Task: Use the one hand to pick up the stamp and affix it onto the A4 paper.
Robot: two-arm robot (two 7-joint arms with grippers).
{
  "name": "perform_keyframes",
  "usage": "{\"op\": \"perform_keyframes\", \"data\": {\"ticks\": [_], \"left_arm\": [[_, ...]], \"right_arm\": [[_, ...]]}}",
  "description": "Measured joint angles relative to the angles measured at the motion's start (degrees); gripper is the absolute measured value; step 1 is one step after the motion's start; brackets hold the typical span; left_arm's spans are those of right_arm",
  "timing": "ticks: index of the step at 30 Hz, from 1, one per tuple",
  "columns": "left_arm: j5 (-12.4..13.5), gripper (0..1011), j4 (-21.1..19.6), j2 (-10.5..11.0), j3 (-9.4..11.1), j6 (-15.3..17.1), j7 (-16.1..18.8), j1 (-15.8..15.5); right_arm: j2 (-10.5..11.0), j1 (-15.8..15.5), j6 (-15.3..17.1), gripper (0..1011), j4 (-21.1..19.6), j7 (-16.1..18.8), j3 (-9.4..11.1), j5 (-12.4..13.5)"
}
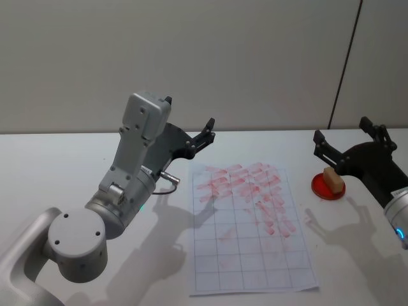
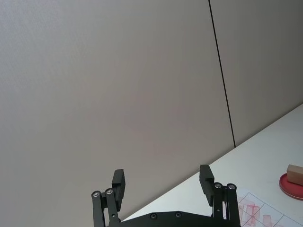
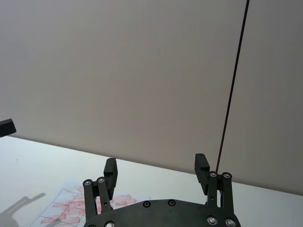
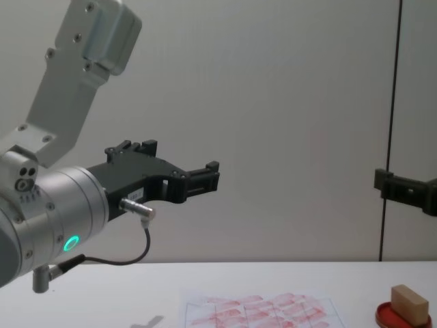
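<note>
Now my right gripper (image 1: pixel 341 131) hangs open above the stamp (image 1: pixel 331 177), left gripper (image 2: pixel 161 176) open too; an off-centre descent could knock it off the ink pad (image 1: pixel 317 187).

You are viewing both arms raised and reaching forward. The left hand (image 2: pixel 162 183) is hanging level, with its fingers spreading wide and gripping nothing. The right hand (image 1: pixel 342 131) is hovering on the robot's right side, fingers parted and empty.
</note>
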Motion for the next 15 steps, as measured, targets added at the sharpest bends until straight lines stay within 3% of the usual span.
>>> {"op": "perform_keyframes", "data": {"ticks": [6,15], "left_arm": [[0.0,1001,0.0,0.0,0.0,0.0,0.0,0.0],[0.0,1001,0.0,0.0,0.0,0.0,0.0,0.0]], "right_arm": [[-0.11,0.67,1.31,1001,0.71,0.19,0.26,0.38],[-0.78,3.92,4.97,1001,5.19,1.88,0.82,0.8]]}}
